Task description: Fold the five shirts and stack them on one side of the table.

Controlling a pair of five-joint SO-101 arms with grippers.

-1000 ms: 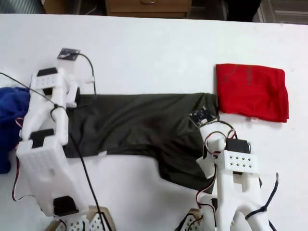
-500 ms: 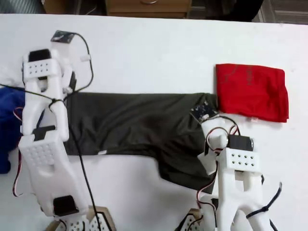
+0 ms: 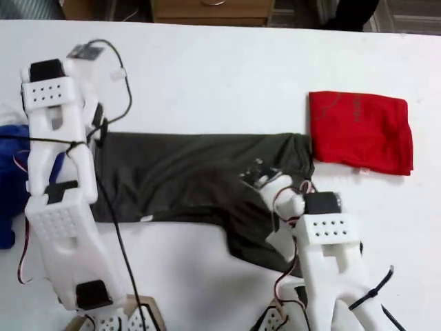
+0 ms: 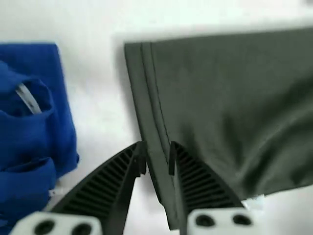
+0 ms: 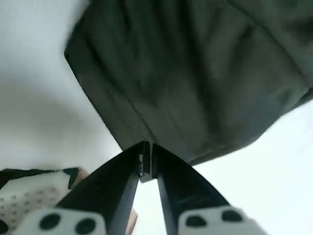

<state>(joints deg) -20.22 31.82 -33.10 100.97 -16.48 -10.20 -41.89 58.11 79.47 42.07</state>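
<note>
A dark olive shirt (image 3: 186,172) lies spread across the middle of the white table (image 3: 227,76). A folded red shirt (image 3: 360,131) rests at the right, touching the olive shirt's corner. A crumpled blue shirt (image 3: 14,165) lies at the left edge. My left gripper (image 4: 155,159) hovers over the olive shirt's (image 4: 225,98) left hem, its fingers a little open with the hem showing in the gap. Beside it lies the blue shirt (image 4: 29,122). My right gripper (image 5: 148,161) is shut, its tips at the near hem of the olive shirt (image 5: 186,73); I cannot see cloth pinched.
The left arm (image 3: 58,207) stands along the table's left side and the right arm (image 3: 324,234) over the shirt's near right part. Cables (image 3: 124,83) trail from both. Bare table lies beyond the shirts. Wooden furniture (image 3: 210,10) stands behind the far edge.
My left gripper has risen and drawn back from the olive shirt's left edge toward the far side. My right gripper has swung left over the shirt. The shirts lie as before.
</note>
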